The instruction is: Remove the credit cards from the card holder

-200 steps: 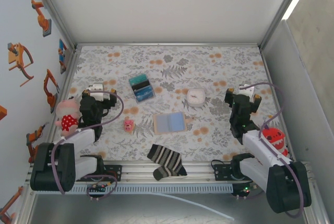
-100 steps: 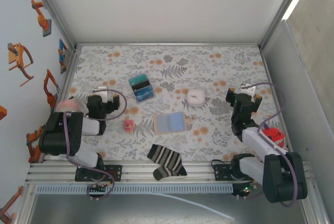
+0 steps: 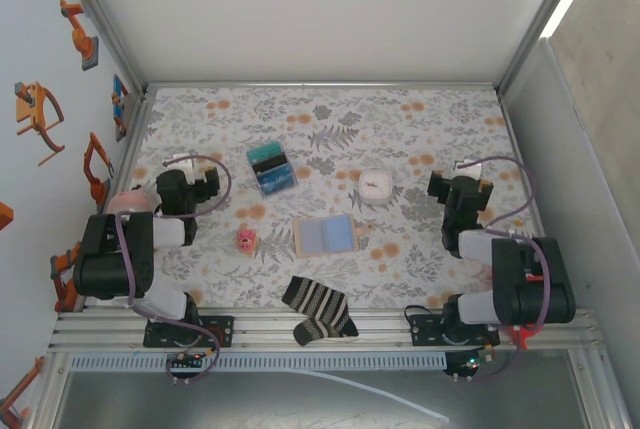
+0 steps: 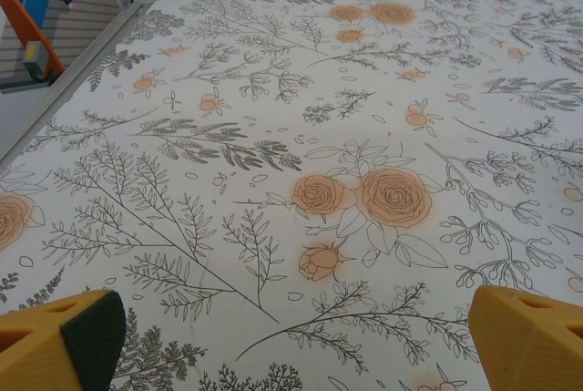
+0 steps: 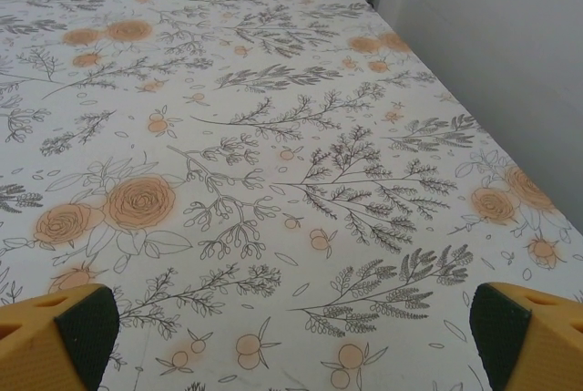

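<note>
The card holder [image 3: 325, 235] lies open and flat near the middle of the table, tan with blue-grey inside. From above I cannot tell the credit cards from its inner panels. My left gripper [image 3: 187, 171] hangs over the left side of the table, well left of the card holder. In the left wrist view its yellow fingers [image 4: 56, 341] stand wide apart, so the left gripper [image 4: 296, 354] is open over bare cloth. My right gripper [image 3: 462, 177] is off to the card holder's right. It [image 5: 291, 345] is open too, with nothing between its fingers [image 5: 55, 336].
A clear box [image 3: 271, 168] with teal and blue contents sits behind and left of the card holder. A white rounded-square object [image 3: 374, 184] lies behind it to the right. A small pink thing [image 3: 246, 239] is to its left and a striped sock [image 3: 318, 309] at the front edge.
Both arms have folded back toward their bases, and both grippers now sit a little lower over the table. Nothing on the table has moved.
</note>
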{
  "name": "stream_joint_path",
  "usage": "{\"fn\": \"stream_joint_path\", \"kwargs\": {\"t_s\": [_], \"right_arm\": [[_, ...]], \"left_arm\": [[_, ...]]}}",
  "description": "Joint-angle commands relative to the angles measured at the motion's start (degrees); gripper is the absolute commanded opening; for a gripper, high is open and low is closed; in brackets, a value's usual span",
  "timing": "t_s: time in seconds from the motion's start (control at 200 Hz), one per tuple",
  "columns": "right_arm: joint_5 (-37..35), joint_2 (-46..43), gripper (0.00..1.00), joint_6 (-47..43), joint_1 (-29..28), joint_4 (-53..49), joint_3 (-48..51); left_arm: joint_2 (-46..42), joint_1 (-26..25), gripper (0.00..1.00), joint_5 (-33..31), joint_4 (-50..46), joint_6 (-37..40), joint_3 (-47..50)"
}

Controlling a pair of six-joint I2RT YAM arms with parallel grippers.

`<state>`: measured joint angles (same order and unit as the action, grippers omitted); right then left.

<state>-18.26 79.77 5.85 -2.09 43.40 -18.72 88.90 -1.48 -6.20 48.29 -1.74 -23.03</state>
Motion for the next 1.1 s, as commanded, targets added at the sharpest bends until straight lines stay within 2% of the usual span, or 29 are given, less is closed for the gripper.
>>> {"fn": "stream_joint_path", "kwargs": {"t_s": [0.0, 0.09, 0.19, 0.321, 1.092], "right_arm": [[3.62, 4.36, 0.99, -0.73, 1.78, 8.05, -0.52], [5.75, 9.29, 0.99, -0.99, 2.13, 12.46, -0.82], [9.82, 8.87, 0.99, -0.50, 3.57, 10.98, -1.27], [21.58, 9.12, 0.99, -0.44, 6.77, 8.36, -2.94], [21.60, 9.00, 0.99, -0.69, 6.85, 8.28, -2.88]], "left_arm": [[-0.58, -0.19, 0.97, 0.07, -0.60, -0.78, -0.36], [-0.58, -0.19, 0.97, 0.04, -0.60, -0.75, -0.36], [-0.54, -0.24, 0.97, 0.00, -0.58, -0.80, -0.37], [-0.62, -0.21, 0.97, -0.04, -0.63, -0.78, -0.42], [-0.62, -0.39, 0.97, -0.22, -0.64, -0.62, -0.40]]}}
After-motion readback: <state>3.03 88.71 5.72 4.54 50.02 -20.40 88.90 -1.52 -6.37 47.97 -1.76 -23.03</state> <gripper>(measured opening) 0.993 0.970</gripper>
